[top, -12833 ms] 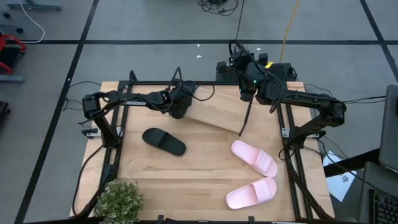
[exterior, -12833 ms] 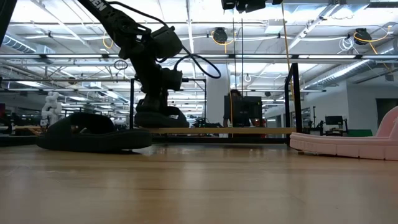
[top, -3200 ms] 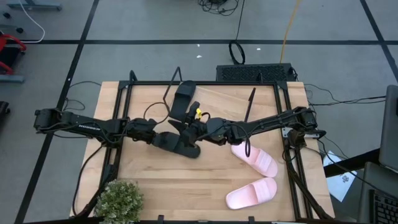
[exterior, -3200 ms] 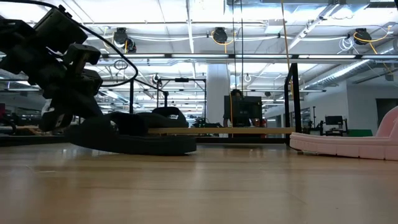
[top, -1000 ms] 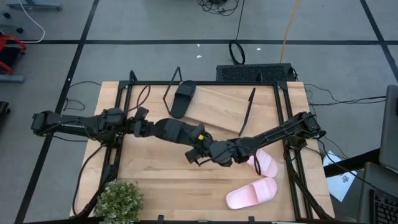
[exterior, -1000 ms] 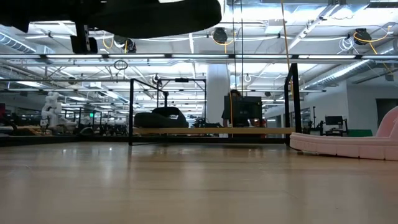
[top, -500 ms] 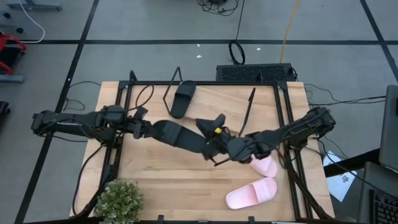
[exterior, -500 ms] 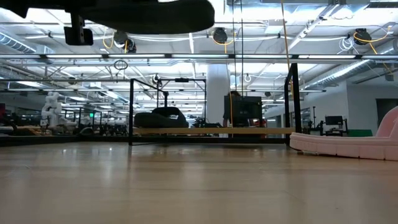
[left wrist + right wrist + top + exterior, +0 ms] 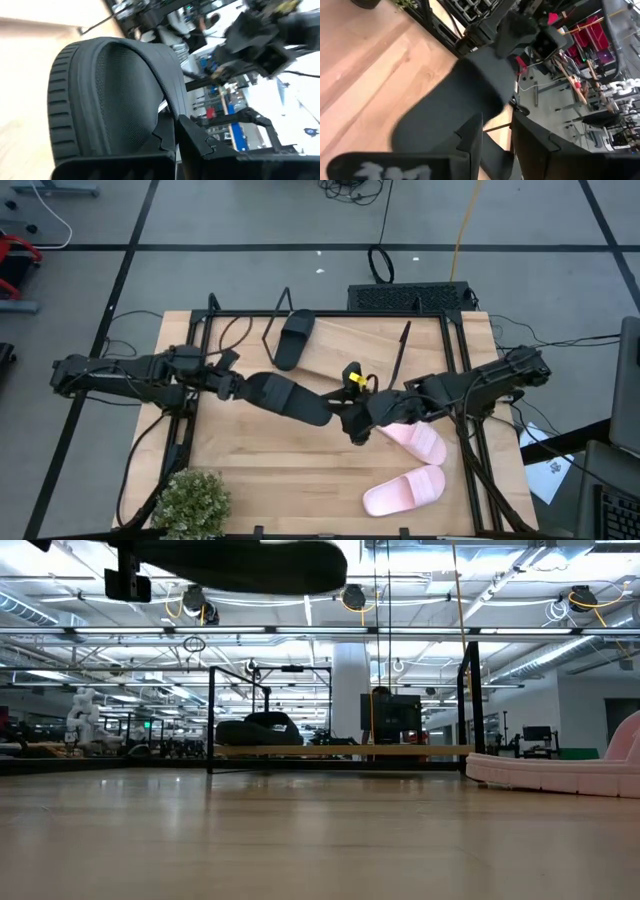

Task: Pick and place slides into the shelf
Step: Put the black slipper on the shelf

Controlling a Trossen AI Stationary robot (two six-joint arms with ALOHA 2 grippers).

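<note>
The left gripper [image 9: 232, 385] has its fingers clamped tight on the toe end of 1 black slide [image 9: 287, 397], holding it in the air above the middle of the tabletop [image 9: 290, 480]. The right gripper [image 9: 347, 418] meets the slide's heel end, fingers narrowly parted around it. Another black slide [image 9: 294, 338] lies on the shelf [image 9: 350, 355] at the back. 2 pink slides [image 9: 410, 463] rest on the tabletop at the right.
</note>
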